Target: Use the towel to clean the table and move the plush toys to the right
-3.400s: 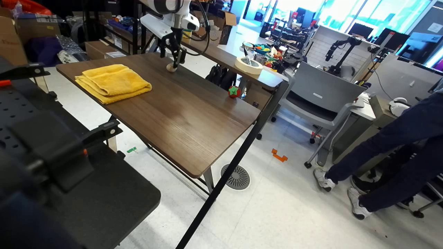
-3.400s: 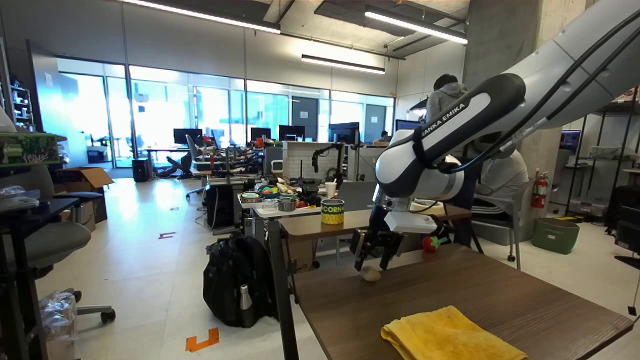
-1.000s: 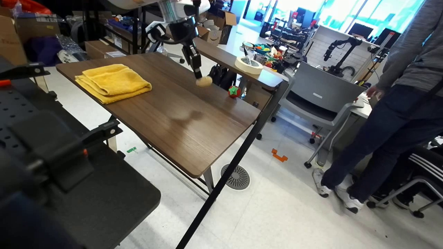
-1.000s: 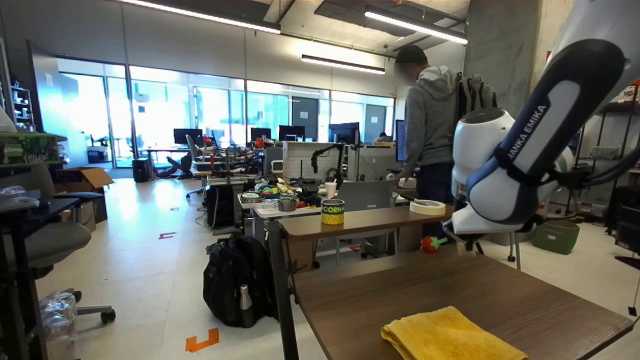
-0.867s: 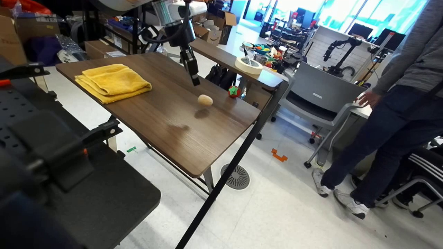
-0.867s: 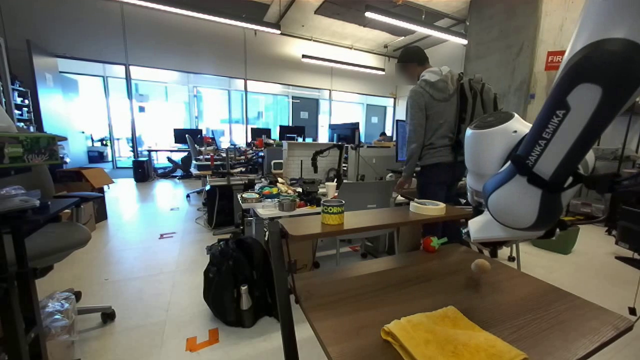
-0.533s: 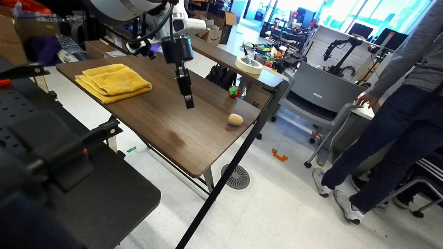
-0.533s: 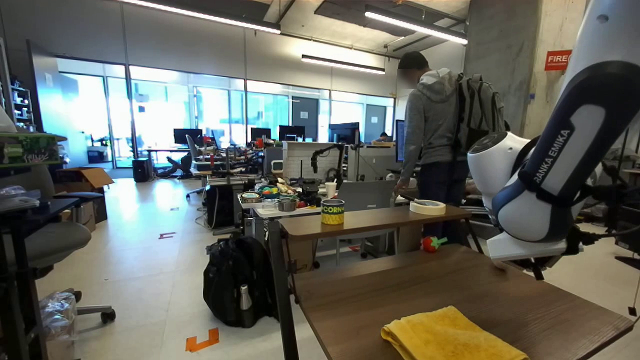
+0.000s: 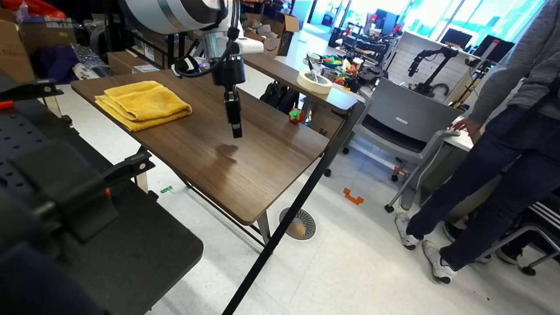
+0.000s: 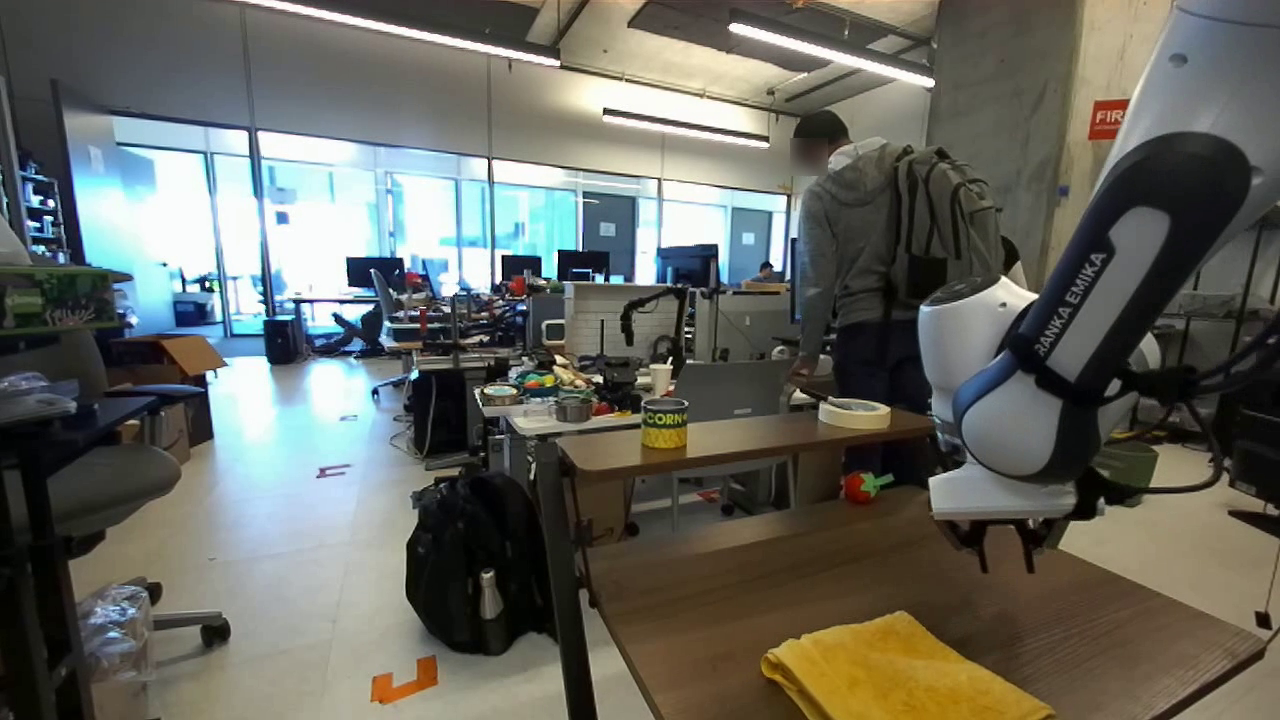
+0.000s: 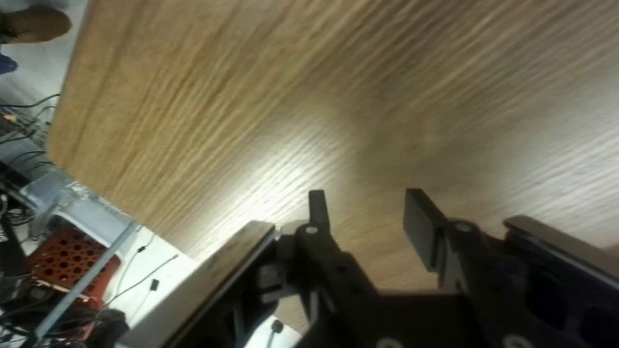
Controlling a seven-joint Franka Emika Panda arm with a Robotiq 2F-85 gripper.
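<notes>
Tall glass panels (image 10: 430, 220) line the back of the room, and a person in a grey hoodie (image 10: 850, 235) stands beyond the long brown table (image 9: 262, 175). Above its wood-grain top hangs the gripper (image 10: 1007, 562), its grip released: the two fingers (image 11: 319, 210) stand parted, bare tabletop showing between them (the wrist view gives this best).

Well apart from the gripper, toward one end of the table, the folded yellow towel (image 9: 144, 105) lies flat on the wood. At the table's long edge, also away from the fingers, sits a red tomato-like toy (image 9: 296, 116) with a green star-shaped top, on the same side as a raised shelf (image 10: 760, 436) bearing a corn can (image 10: 665, 424) and a roll of tape (image 10: 855, 414).

Past the opposite end and well below the gripper, a tan rounded toy (image 9: 298, 230) shows over the floor drain (image 9: 308, 220) (blurred; whether it touches the grate I cannot tell).
</notes>
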